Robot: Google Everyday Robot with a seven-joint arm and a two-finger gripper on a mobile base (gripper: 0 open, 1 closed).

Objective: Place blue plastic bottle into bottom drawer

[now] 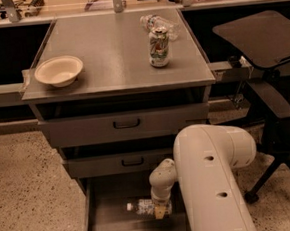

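Note:
The blue plastic bottle (143, 207), clear with a white cap pointing left and a white label, lies on its side low inside the open bottom drawer (101, 229) of the grey cabinet. My gripper (161, 209) hangs from the white arm (210, 177) and is shut on the bottle's right end, right at the drawer floor. The fingers (160, 214) show as a yellowish tip below the wrist.
On the cabinet top (105, 55) stand a cream bowl (58, 70) at the left, a green-and-white soda can (158, 47) and a small clear bottle (159, 23) lying behind it. Two upper drawers with black handles (126, 123) are above. A black chair (267, 73) stands at the right.

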